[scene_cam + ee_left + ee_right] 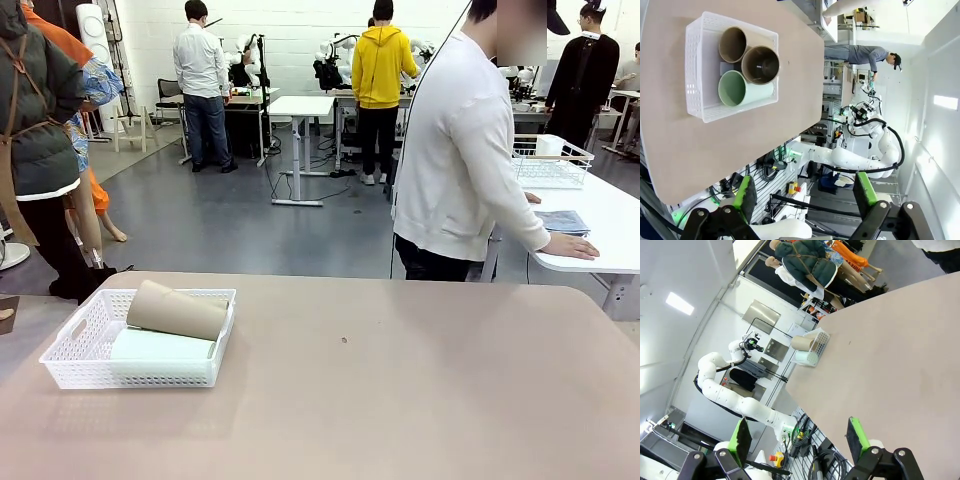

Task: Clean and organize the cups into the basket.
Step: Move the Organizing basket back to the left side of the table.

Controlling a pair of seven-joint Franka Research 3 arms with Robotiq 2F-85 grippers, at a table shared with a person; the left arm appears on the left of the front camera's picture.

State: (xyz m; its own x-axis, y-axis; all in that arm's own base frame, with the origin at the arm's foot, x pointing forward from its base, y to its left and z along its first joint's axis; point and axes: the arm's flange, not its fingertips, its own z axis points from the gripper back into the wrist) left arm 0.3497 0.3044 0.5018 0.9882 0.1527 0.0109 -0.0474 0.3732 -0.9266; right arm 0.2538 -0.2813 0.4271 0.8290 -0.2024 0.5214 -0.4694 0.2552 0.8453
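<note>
Currently your white basket point(75, 345) sits at the left end of the counter point(400, 380), near its left edge; three cups lie on their sides inside it; from the front you see a tan cup point(178, 309) resting on top of the mint green cup point(160, 345); the left wrist view looks into their open mouths and shows the mint green cup point(740, 90) at one side, a brown cup point(760, 65) stacked above the middle, and a second brown cup point(733, 44) at the other side, all touching one another.

Your left gripper point(805, 192) hangs off the counter's near edge, well apart from the basket point(695, 70); its jaws stand wide open and hold nothing; your right gripper point(800, 437) likewise has open, empty jaws, far from the basket point(822, 340).

A person in a white top point(455, 160) stands behind the counter, one hand point(570, 246) flat on a neighbouring white table point(610, 215).
</note>
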